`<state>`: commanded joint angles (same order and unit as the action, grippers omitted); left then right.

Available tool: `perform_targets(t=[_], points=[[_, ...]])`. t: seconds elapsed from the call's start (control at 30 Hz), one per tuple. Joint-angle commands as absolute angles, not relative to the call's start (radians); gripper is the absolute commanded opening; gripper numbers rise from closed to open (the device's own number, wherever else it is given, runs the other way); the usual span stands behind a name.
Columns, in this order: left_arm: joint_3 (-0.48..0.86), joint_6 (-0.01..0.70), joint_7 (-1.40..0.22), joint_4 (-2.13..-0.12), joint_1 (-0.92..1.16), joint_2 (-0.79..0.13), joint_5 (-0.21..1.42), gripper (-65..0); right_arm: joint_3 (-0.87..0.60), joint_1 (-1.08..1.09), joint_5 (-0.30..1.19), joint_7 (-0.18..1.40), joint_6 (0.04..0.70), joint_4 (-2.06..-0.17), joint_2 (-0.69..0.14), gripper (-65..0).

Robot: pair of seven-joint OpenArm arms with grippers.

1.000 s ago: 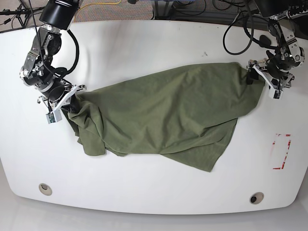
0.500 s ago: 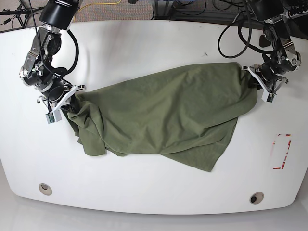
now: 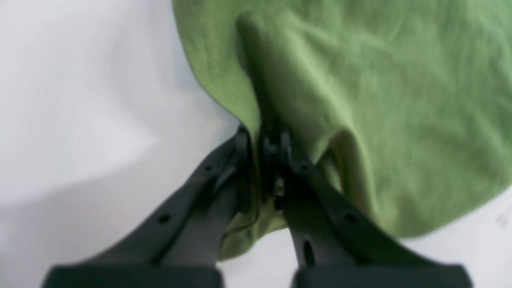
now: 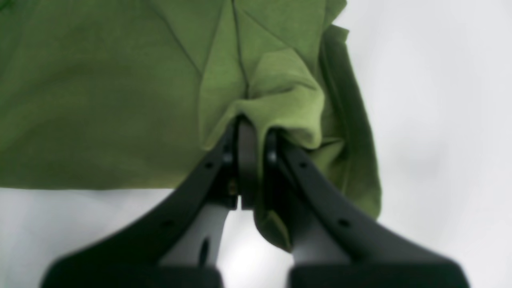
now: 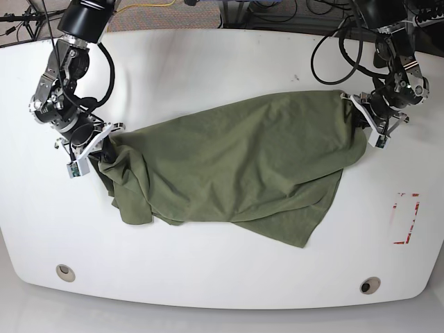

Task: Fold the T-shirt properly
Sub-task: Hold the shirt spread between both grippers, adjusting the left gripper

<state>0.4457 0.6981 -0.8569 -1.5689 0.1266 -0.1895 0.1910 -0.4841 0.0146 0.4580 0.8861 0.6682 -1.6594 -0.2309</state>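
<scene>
The T-shirt (image 5: 236, 166) lies spread on the white table (image 5: 208, 62), stretched between the two arms. It is not flat: it has many wrinkles, a bunched fold hangs down at the base view's left, and one corner points toward the front edge of the table.

The left gripper (image 3: 272, 144) is at the shirt's edge on the base view's right (image 5: 365, 118). In the left wrist view its jaws are pressed nearly together, and a thin fold of green cloth (image 3: 360, 80) is pinched between them. Some cloth also hangs down between the two black fingers (image 3: 320, 188).

The right gripper (image 4: 250, 140) is at the other end of the shirt, on the base view's left (image 5: 97, 147). Its jaws are also close together, with only a narrow gap. A gathered fold of the cloth (image 4: 120, 80) goes over the fingertips (image 4: 240, 136), and more of it falls beside the finger on that picture's right, so this gripper has a hold on the shirt too.

Near the table's right edge there is a red mark (image 5: 406, 218), well apart from the shirt.
</scene>
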Motion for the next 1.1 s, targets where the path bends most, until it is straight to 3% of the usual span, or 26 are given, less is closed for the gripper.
perform_targets(t=[0.07, 0.2, 0.4, 0.77, 1.1], points=[[0.446, 0.696, -0.857, -1.593, 0.125, -0.177, 0.191, -65.0, -0.486, 0.015, 0.46, 0.915, 0.667, -1.71, -0.228, -65.0], [0.444, 0.625, -0.857, -1.658, 0.124, -0.157, 0.189, -65.0, -0.486, 0.019, 0.453, 0.995, 0.667, -1.827, -0.206, -65.0], [0.423, 0.587, -0.857, -1.755, 0.093, -0.148, 0.189, -65.0, -0.484, 0.024, 0.45, 0.992, 0.667, -1.836, -0.189, -65.0], [0.418, 0.585, -0.865, -1.856, -0.05, -0.143, 0.191, -65.0, -0.489, 0.087, 0.45, 0.941, 0.667, -1.836, -0.265, -65.0], [0.437, 0.585, -1.024, -1.831, -0.081, -0.179, 0.188, -65.0, -0.49, 0.101, 0.45, 0.941, 0.667, -1.824, -0.288, -65.0]])
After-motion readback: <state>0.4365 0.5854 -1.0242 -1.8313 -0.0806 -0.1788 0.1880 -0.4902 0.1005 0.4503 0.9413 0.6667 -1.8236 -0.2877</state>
